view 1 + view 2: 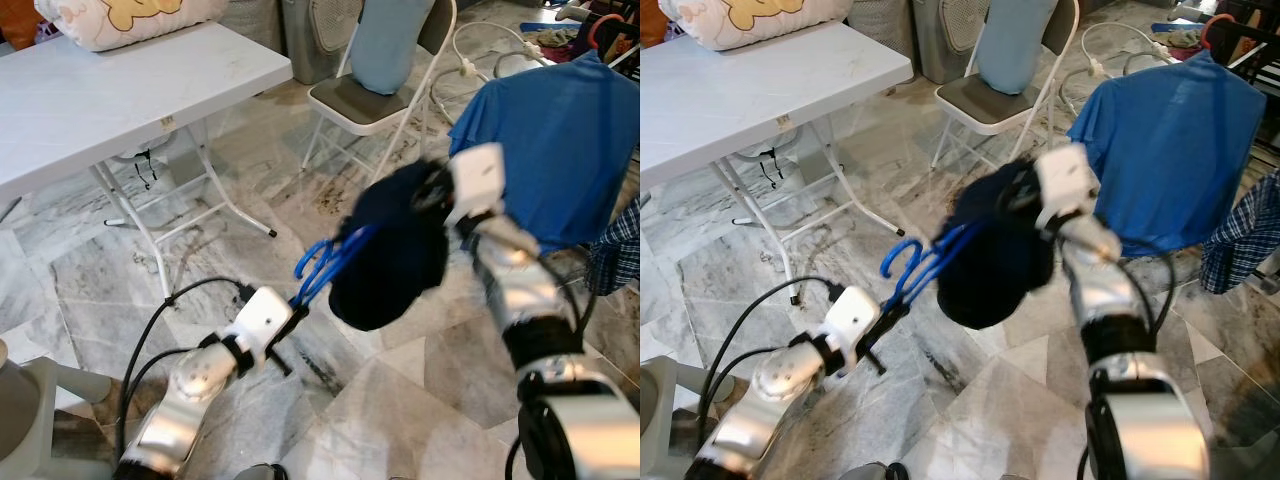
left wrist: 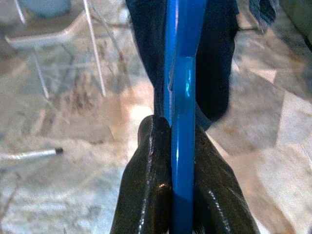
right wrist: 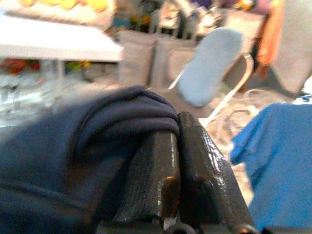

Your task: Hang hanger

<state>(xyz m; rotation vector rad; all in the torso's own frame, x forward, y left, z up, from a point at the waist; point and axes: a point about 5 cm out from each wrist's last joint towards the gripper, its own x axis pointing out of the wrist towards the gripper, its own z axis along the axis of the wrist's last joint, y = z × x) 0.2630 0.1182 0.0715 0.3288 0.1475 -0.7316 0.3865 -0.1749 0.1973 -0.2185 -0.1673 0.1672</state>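
Note:
A blue plastic hanger (image 1: 322, 262) is beside a dark navy garment (image 1: 392, 248) bunched up in mid-air above the marble floor. My left gripper (image 1: 299, 308) is shut on the hanger's blue bar (image 2: 182, 161), low and left of the garment. My right gripper (image 1: 437, 192) is shut on a fold of the navy cloth (image 3: 122, 122) at the garment's upper right. A blue T-shirt (image 1: 560, 140) hangs on a rack to the right, just beyond my right arm.
A white folding table (image 1: 120, 95) with a cushion (image 1: 120, 20) on it stands at the left. A folding chair (image 1: 375, 90) draped with pale blue fabric is behind the garment. A plaid shirt (image 1: 615, 255) hangs at the far right. A black cable (image 1: 160, 320) trails by my left arm.

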